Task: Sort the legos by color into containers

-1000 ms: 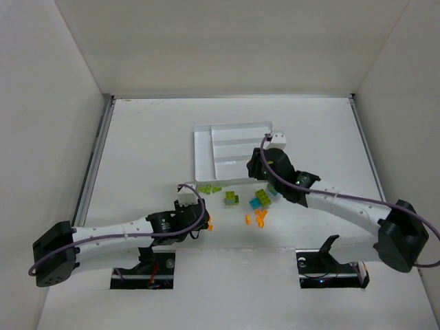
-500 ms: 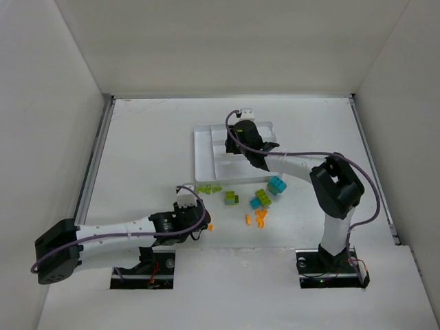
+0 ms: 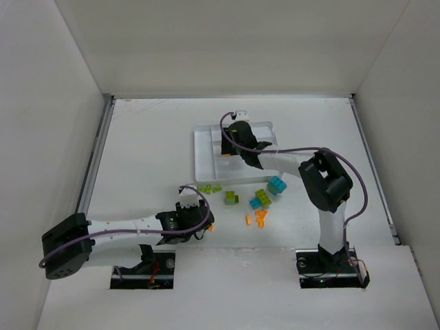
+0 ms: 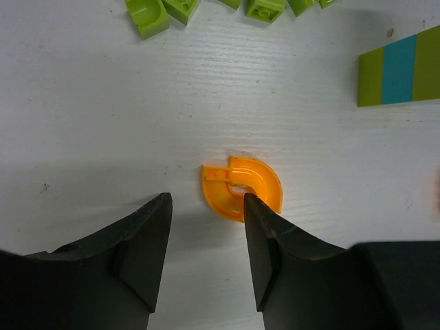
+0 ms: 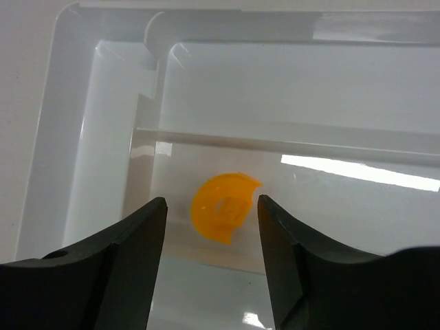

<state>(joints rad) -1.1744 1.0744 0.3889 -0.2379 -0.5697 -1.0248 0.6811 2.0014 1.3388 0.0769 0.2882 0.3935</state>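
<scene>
My left gripper (image 4: 206, 206) is open, low over the table. A curved orange lego (image 4: 242, 187) lies just ahead of its right finger (image 4: 268, 247), touching its tip. In the top view this gripper (image 3: 205, 218) is near the front, left of the lego pile. My right gripper (image 5: 213, 203) is open above the white tray (image 5: 103, 48). A round orange lego (image 5: 223, 206) lies free in a tray compartment between its fingers. In the top view the right gripper (image 3: 229, 146) covers the tray's (image 3: 203, 155) left part.
Lime green legos (image 3: 210, 188) lie in a row near the tray's front; they show at the top of the left wrist view (image 4: 148, 15). A lime and teal brick (image 4: 399, 69), teal bricks (image 3: 277, 184) and orange pieces (image 3: 258, 217) lie right of them.
My right arm has swung from the tray's right corner to its left part, folding upright. My left gripper has stayed by the curved orange lego.
</scene>
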